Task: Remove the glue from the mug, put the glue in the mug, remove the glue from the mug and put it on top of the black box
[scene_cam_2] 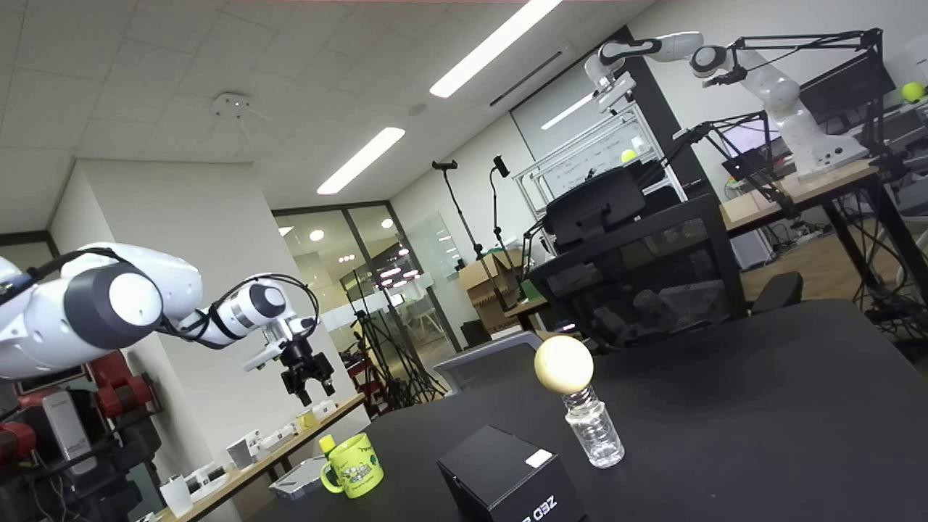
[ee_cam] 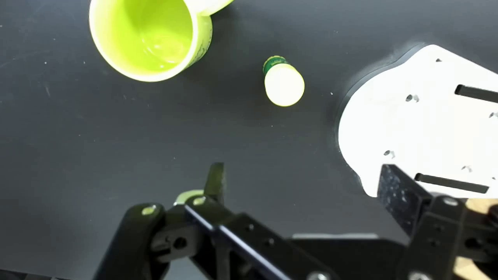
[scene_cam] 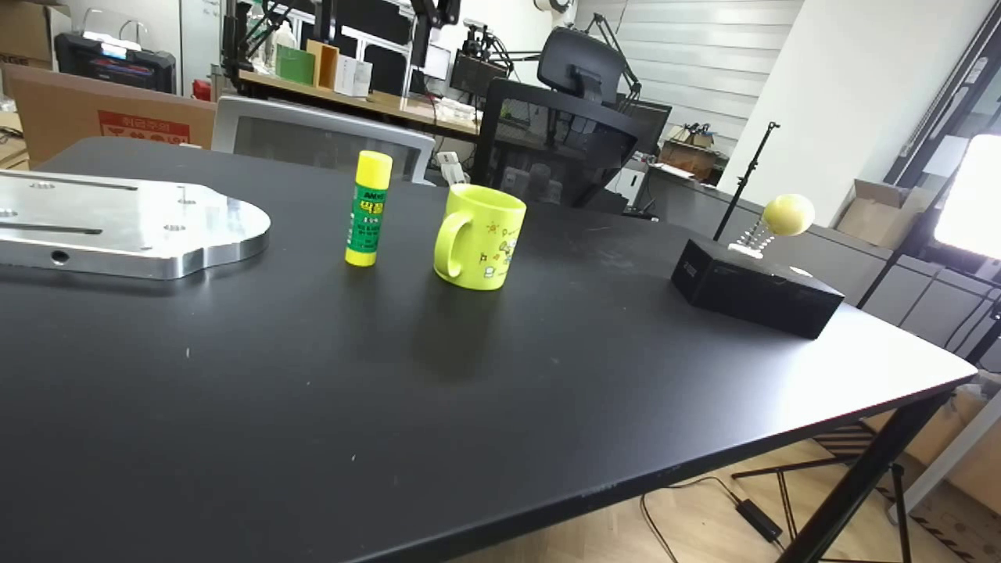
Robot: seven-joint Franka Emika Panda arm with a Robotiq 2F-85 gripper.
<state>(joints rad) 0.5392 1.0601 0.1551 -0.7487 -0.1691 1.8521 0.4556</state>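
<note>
The glue, a slim stick with a yellow cap and green band, stands upright on the black table beside the mug in an exterior view (scene_cam: 366,211). It is partly behind the mug in an exterior view (scene_cam_2: 328,444) and seen from above in the wrist view (ee_cam: 284,84). The yellow-green mug (scene_cam: 491,242) stands upright; its inside looks empty in the wrist view (ee_cam: 155,39). The black box (scene_cam: 751,285) lies apart from both, also in an exterior view (scene_cam_2: 500,464); it is out of the wrist view. My gripper (ee_cam: 301,175) is open and empty, above the table (scene_cam_2: 317,395).
A flat silver metal plate (scene_cam: 156,223) lies beside the glue, on the side away from the mug, also in the wrist view (ee_cam: 420,116). A yellow ball (scene_cam_2: 564,365) on a clear bottle (scene_cam_2: 594,431) stands near the black box. Chairs stand at the table's edge.
</note>
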